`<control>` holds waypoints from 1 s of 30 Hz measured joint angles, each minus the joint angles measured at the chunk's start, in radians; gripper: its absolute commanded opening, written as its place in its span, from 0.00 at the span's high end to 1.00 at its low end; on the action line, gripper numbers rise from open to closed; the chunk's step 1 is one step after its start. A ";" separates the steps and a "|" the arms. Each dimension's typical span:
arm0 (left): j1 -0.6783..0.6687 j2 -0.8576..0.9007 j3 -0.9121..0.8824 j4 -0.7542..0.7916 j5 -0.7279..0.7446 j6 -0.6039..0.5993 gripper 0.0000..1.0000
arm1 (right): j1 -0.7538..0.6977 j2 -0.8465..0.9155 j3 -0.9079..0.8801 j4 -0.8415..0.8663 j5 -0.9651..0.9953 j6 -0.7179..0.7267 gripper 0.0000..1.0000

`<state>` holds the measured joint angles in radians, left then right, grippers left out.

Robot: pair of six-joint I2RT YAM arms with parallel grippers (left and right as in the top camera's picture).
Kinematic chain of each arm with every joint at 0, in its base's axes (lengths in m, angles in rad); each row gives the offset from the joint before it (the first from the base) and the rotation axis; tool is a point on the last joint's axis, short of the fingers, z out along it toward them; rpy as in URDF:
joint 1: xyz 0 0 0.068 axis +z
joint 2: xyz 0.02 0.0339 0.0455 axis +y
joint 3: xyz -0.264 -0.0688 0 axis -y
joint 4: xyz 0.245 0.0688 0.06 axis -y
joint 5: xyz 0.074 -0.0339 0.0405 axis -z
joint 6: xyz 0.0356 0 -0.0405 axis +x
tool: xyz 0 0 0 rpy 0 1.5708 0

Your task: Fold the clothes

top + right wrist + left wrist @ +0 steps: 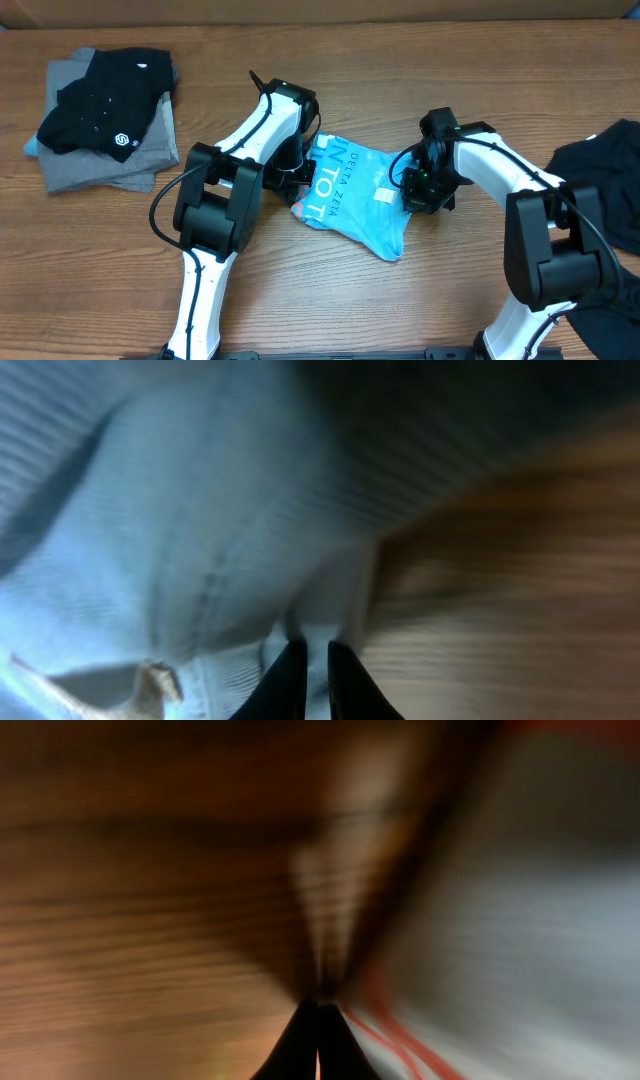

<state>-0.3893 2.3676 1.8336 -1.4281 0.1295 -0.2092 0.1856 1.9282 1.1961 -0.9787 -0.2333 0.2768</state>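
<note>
Here, the right end effector [316,650] pinches the blue T-shirt [355,195].

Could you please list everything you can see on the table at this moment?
light blue T-shirt: one, light blue with white lettering, crumpled at the table's middle between the two grippers
black shirt: one, black, on top of the pile at the far left
grey shirt: one, grey, under the black shirt
black garment: one, black, at the right edge, partly out of frame
table: one, brown wood, under everything
left gripper: one, black fingers, shut, at the T-shirt's left edge
right gripper: one, black fingers, closed on a fold at the T-shirt's right edge
</note>
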 measured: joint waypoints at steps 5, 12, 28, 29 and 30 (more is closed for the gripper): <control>0.020 -0.006 -0.002 0.003 -0.033 0.000 0.96 | -0.038 0.000 0.000 -0.029 0.068 0.046 0.85; 0.103 -0.034 -0.002 0.044 0.055 0.026 0.64 | -0.054 -0.028 -0.004 -0.057 0.071 0.040 0.77; 0.123 -0.106 0.002 0.195 0.359 0.108 0.11 | -0.045 -0.182 -0.007 0.004 -0.161 -0.050 0.65; 0.113 -0.097 -0.001 0.196 0.363 0.108 0.11 | -0.045 -0.170 -0.007 0.006 -0.161 -0.048 0.65; 0.105 -0.088 -0.003 0.198 0.366 0.105 0.11 | -0.045 -0.151 -0.007 0.010 -0.162 -0.048 0.65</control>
<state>-0.2844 2.2799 1.8305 -1.2304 0.4953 -0.1043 0.1402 1.7775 1.1892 -0.9688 -0.3954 0.2291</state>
